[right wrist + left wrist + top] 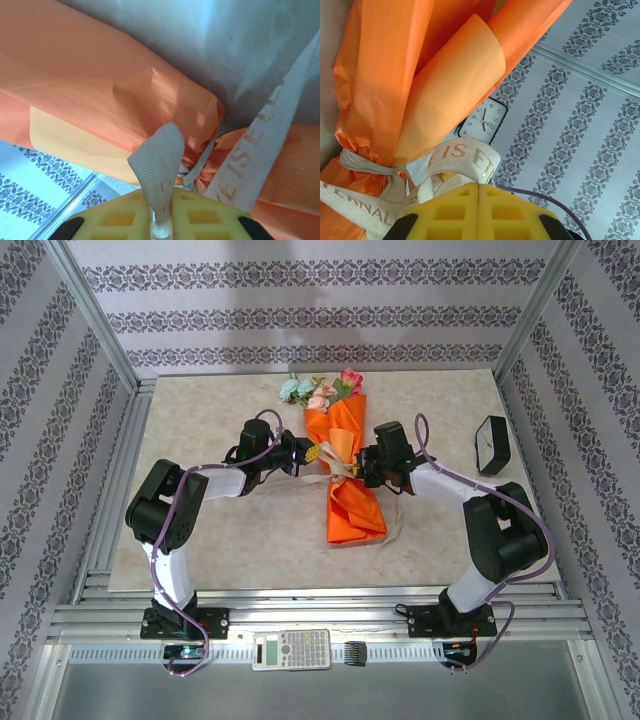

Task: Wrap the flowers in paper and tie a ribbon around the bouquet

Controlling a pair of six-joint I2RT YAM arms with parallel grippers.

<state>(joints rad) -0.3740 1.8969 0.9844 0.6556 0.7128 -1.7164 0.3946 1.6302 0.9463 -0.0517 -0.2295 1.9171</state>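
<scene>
The bouquet (pixel 343 465) lies in the middle of the table, its orange paper (pixel 385 85) wrapped round the flowers (pixel 320 390), whose pink, red and pale blue blooms stick out at the far end. A beige ribbon (pixel 338 468) with gold lettering is knotted round the paper's waist. My left gripper (pixel 305 455) is at the waist's left side, its yellow fingers (pixel 450 215) shut on a loop of the ribbon (pixel 465 155). On the right side my right gripper (pixel 360 468) holds another ribbon loop (pixel 160 160) in a narrow gap between its fingers (pixel 120 220).
A small black clock (pixel 491 444) stands at the table's right edge, also seen behind the paper in the left wrist view as the clock (pixel 482 122). A calculator (pixel 291 648) lies on the front rail between the arm bases. Patterned walls enclose the table.
</scene>
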